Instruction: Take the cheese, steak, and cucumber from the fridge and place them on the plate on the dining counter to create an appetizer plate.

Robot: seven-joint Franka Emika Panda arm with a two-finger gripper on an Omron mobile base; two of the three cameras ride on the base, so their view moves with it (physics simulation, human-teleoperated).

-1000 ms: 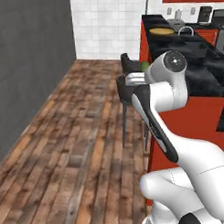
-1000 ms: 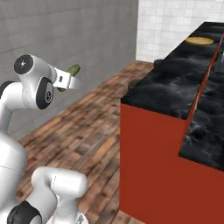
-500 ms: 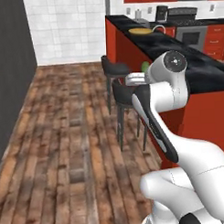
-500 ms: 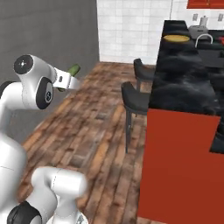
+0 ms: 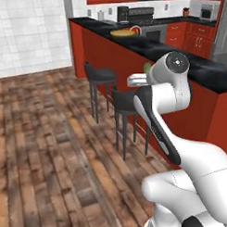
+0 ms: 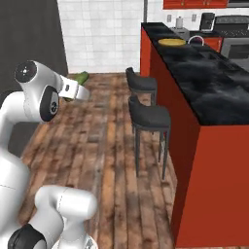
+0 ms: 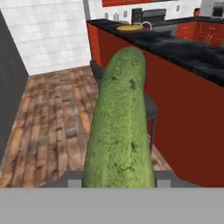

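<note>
The claw holds the cucumber by its near end, carried in the air beside the stools. It looks stiff and light, its rounded skin possibly slippery (a mid-length hold would steady it). Dark green, mottled, elongated. The plate waits far along the dining counter.

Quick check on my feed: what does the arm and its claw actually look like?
The arm is glossy white with rounded, bulbous segments, dark grey bands at the joints and a round dark cap with a small pale centre on one joint. The claw has a boxy white body. No cables show.
</note>
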